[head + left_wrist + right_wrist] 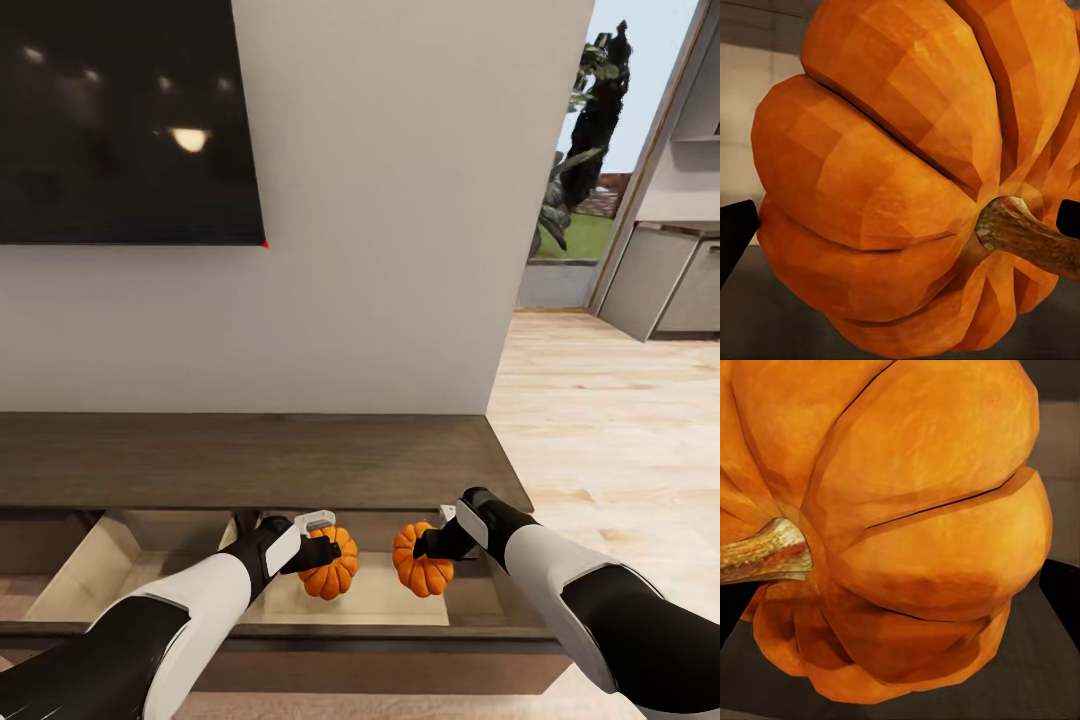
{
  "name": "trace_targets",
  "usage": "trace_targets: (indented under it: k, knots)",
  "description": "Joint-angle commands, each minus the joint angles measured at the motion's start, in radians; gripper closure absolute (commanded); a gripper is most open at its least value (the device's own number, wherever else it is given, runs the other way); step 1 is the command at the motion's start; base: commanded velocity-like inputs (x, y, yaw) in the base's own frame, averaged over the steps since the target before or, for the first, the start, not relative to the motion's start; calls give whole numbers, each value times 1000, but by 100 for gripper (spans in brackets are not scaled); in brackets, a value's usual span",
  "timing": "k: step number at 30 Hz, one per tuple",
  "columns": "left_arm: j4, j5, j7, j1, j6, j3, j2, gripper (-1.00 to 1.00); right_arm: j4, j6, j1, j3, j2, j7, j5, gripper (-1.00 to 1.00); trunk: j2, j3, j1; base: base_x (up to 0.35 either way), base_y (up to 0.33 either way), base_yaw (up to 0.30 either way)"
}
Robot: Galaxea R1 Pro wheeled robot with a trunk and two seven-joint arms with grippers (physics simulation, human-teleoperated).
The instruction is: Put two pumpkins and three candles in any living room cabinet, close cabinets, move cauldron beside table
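Item 1, nearest you: left gripper (pixel 318 552) clamped on the left pumpkin (pixel 333 563), at 6 o'clock in the head view. Its stem (pixel 1024 234) points sideways toward the wrist.

Item 2: right gripper (pixel 430 545) clamped on the right pumpkin (pixel 421 560), at 5 o'clock (stem also lying sideways).

Item 3: open drawer (pixel 120 560) of the cabinet (pixel 250 460), pale floor directly beneath both pumpkins. Your release is likely straight down.

Item 4, farthest: screen (pixel 125 120) at 11 o'clock.

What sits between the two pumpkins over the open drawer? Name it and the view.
Nothing: in the head view, only the pale drawer floor shows between the left pumpkin and the right pumpkin.
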Motion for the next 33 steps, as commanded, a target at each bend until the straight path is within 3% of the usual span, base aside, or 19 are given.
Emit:
trace_targets:
  k: [1, 17, 23, 33]
  knots:
    - [-2, 10, 5, 0, 5, -5, 0, 100, -1, 3, -1, 7, 0, 4, -3, 100, -8, -4, 4, 0, 0, 0]
    - [-2, 10, 5, 0, 7, -5, 0, 100, 0, 3, -1, 6, 0, 4, -5, 100, -120, -68, 65, 0, 0, 0]
    - [-2, 10, 5, 0, 7, -5, 0, 100, 0, 3, -1, 6, 0, 4, -5, 100, -120, -69, 65, 0, 0, 0]
    - [-2, 10, 5, 0, 7, -5, 0, 100, -1, 3, -1, 7, 0, 4, -4, 100, -190, -111, 103, 0, 0, 0]
